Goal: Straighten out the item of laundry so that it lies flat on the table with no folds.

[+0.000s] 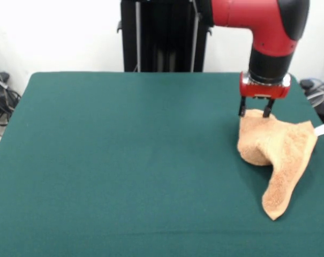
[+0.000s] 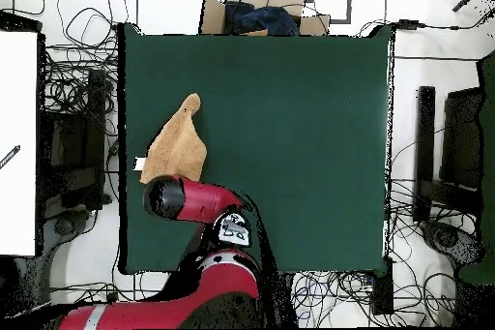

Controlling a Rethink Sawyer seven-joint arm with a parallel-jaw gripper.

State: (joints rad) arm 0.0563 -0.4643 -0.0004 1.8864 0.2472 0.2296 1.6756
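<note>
- Pincer (image 1: 256,113) hangs at the desk's right side in the front view, fingers pointing down, tips straddling the top edge of the towel (image 1: 277,150); it's open, not pinching that raised edge.
- Towel is orange-tan terry, bunched and folded, not flat: a humped mass under the pincer, with a long narrow flap trailing toward the desk's near edge.
- Small white tag (image 1: 321,130) sticks out on the towel's right side, near the desk's right border.
- Desk (image 1: 124,160) has a dark green cloth top, much bigger than the towel.
- Overhead view: towel (image 2: 179,142) lies by the desk's left edge, tapering to a point away from the robot; arm (image 2: 193,200) covers its lower end, pincer hidden there.
- White tag (image 2: 140,163) pokes past the towel's left side, at the desk (image 2: 290,133) border.
- Cables and a cardboard box (image 2: 261,2) sit off the desk.
</note>
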